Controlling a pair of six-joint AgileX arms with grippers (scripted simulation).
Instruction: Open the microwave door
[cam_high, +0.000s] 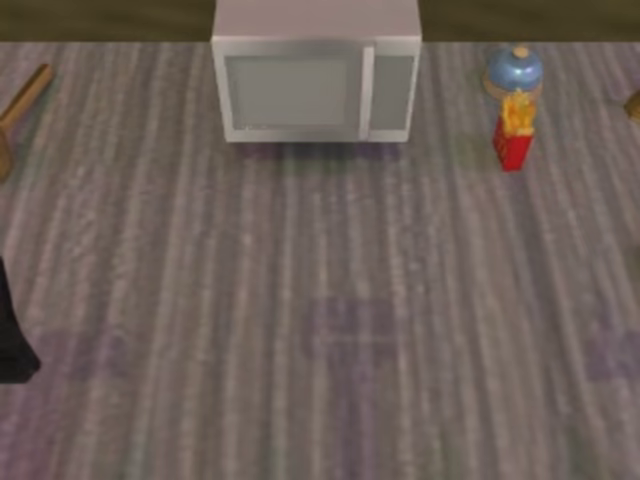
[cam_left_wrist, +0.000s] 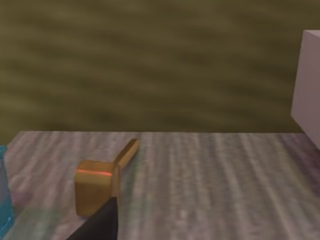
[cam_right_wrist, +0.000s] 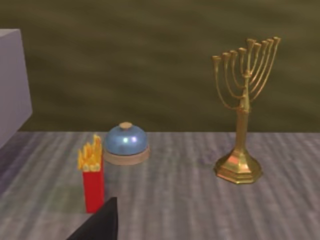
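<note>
From above, the microwave (cam_high: 316, 70) stands at the far edge of the table (cam_high: 320, 330), about centre, its front facing the near side. The microwave door (cam_high: 292, 92) is flush shut; its slim vertical handle (cam_high: 366, 92) runs down the door's right edge, just beside the narrow control panel (cam_high: 392, 92). At the table's far right stand a red carton of fries (cam_high: 513, 135) and a blue bell (cam_high: 514, 70), well apart from the oven; a wooden mallet (cam_high: 22, 105) lies at the far left. Only a dark part of the left arm (cam_high: 12, 340) shows at the left edge; the right arm is not seen here. The left wrist view shows the mallet, a blue item (cam_left_wrist: 4, 192) at the frame's edge, a corner of the microwave and one dark fingertip (cam_left_wrist: 100, 225); whether that gripper is open cannot be told. The right wrist view shows the fries, the bell, a gold candelabrum (cam_right_wrist: 243, 115) and likewise a single dark fingertip (cam_right_wrist: 100, 222); its state cannot be told either. Judgement: the door is a stiff, light hinged panel, probably hinged at its left; the handle is the only fit hold, narrow and smooth, so a firm pinch across it and a pull along an arc. The oven may slide if pulled hard.
</note>
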